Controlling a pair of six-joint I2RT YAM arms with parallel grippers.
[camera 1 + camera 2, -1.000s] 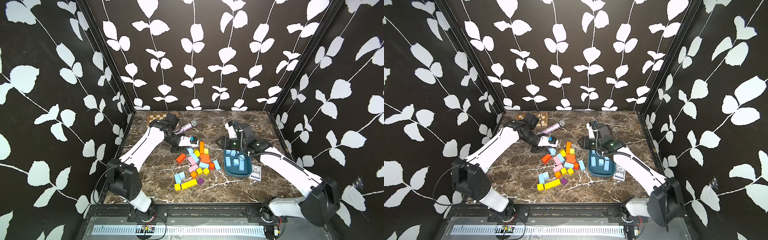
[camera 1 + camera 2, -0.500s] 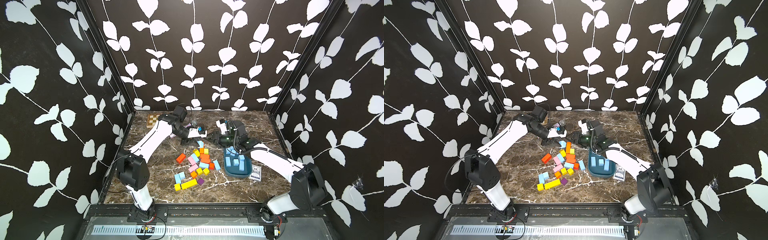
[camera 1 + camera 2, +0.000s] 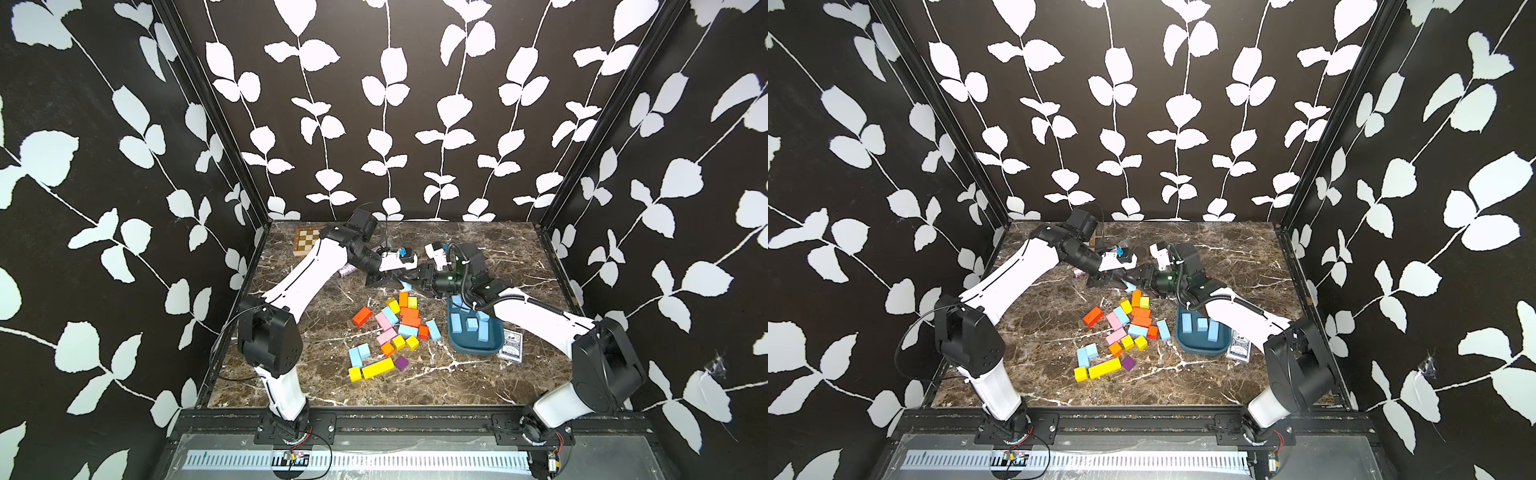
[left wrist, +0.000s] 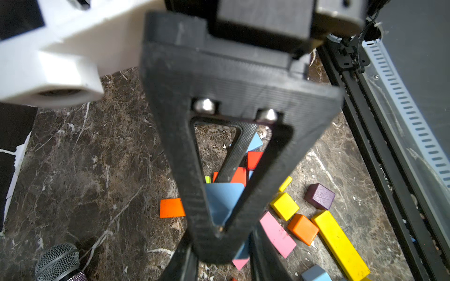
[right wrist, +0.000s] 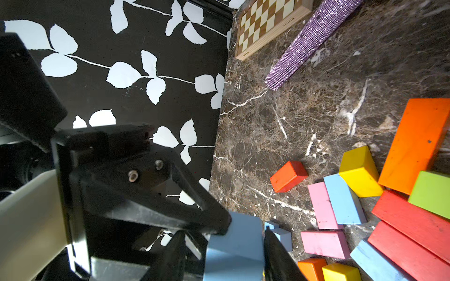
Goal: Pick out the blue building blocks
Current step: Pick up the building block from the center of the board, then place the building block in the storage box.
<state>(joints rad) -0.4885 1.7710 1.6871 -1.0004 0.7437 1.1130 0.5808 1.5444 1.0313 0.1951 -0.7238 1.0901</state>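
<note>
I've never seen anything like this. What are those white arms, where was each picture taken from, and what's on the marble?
The white things are a left robot arm and a right robot arm, each ending in a two-fingered gripper. Both top views come from one camera head high up, looking down on the whole marble table. The other two pictures come from small cameras on the wrists, close behind the fingers. On the table lie a pile of coloured blocks, a dark teal tray with blue blocks in it, a chessboard, a pack of cards and a glittery purple microphone. The left gripper pinches one blue block. The right gripper has a finger on either side of that block; whether it grips yet is unclear.
</note>
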